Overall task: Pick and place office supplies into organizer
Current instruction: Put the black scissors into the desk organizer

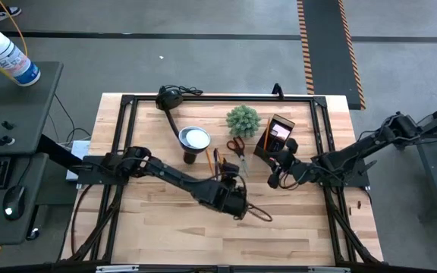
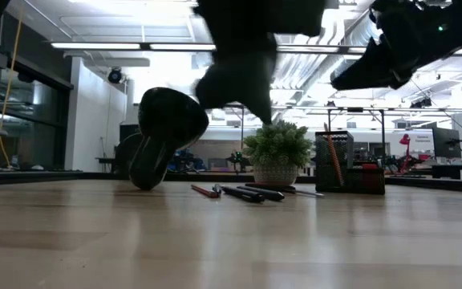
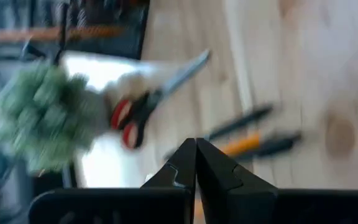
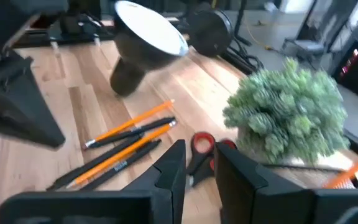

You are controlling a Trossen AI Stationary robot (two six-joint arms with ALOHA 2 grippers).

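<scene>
Red-handled scissors [image 1: 236,146] lie flat on the table in front of the green plant [image 1: 243,120]. Several orange and dark pencils and pens [image 1: 218,161] lie beside them, toward the table's left. The black organizer [image 1: 277,136] stands right of the plant, with an orange pencil [image 2: 333,156] leaning inside it. My left gripper [image 3: 196,144] is shut and empty. It hovers just near of the pens [image 3: 247,137], pointing slantwise down toward the scissors [image 3: 143,111]. My right gripper [image 4: 197,158] hangs open and empty above the table, near of the organizer, facing the scissors [image 4: 202,144] and pencils [image 4: 126,140].
A black desk lamp lies on the table, its round white-faced head [image 1: 193,139] left of the pencils and its base [image 1: 169,97] at the far edge. A black frame [image 1: 218,97] runs round the tabletop. Bare wood [image 1: 165,227] stretches along the near side.
</scene>
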